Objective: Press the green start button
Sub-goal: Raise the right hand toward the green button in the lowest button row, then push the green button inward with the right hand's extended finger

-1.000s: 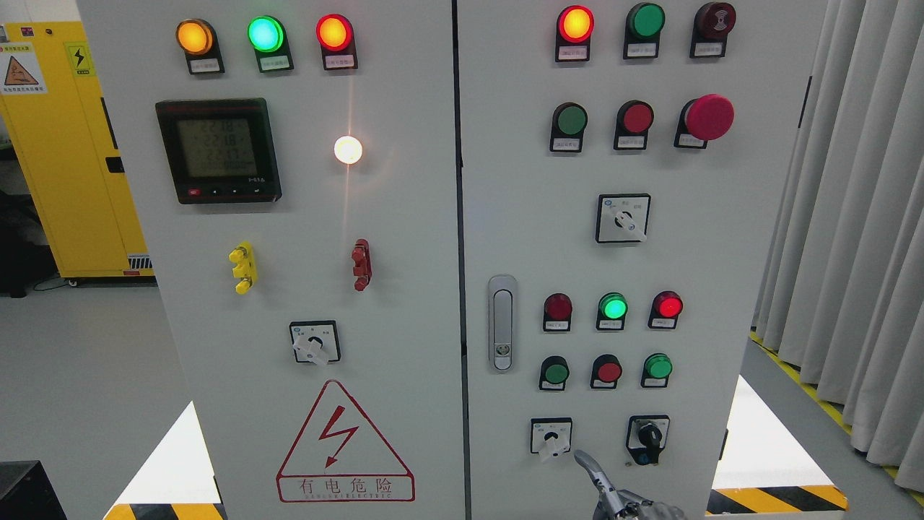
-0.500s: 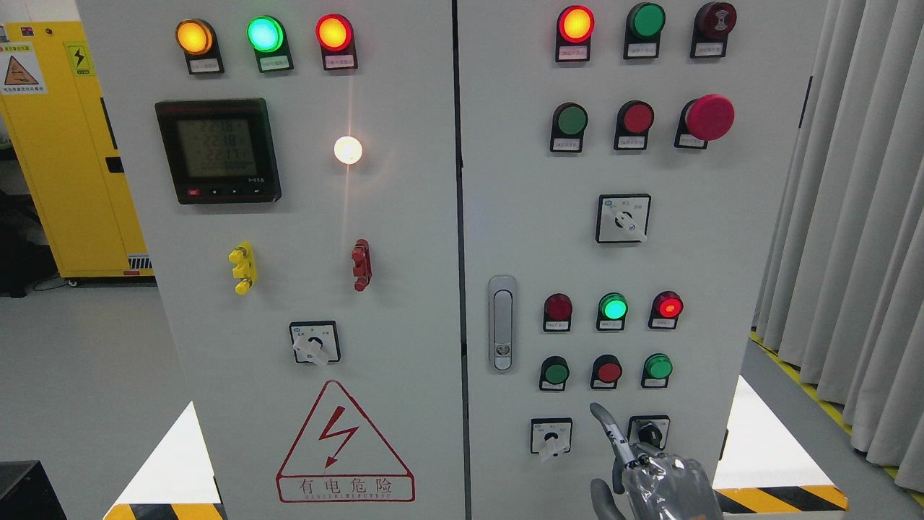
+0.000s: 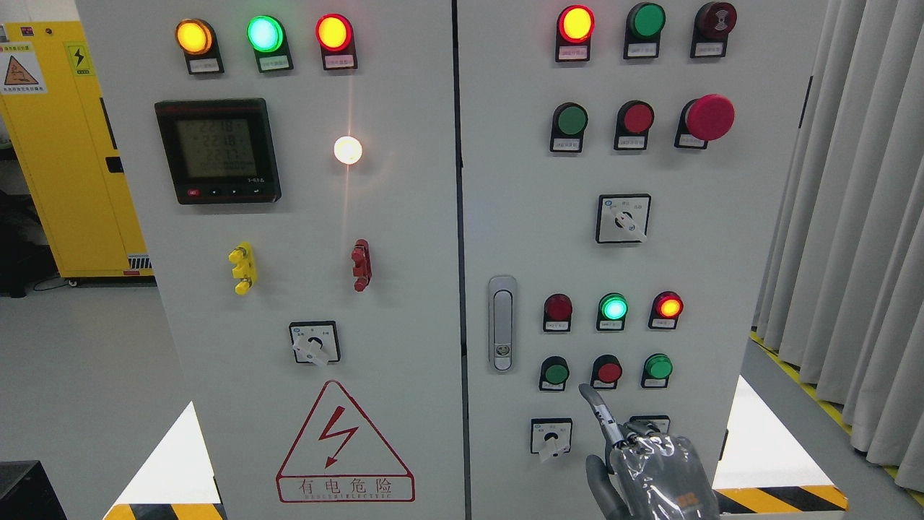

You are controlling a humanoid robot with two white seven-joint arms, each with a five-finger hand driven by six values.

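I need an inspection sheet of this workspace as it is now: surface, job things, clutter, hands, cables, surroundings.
Surface: grey cabinet panel, upright, two doors.
Job's things: bottom button row on the right door: left green button, red button, right green button; which is start, labels too small to tell.
Clutter: nothing seen.
Hands: right hand at the lower right, index finger pointing up, tip just below the red button, touching no button; other fingers curled. Left hand not in view.
Cables: nothing seen.
Surroundings: yellow cabinet left, grey curtain right, striped floor tape.
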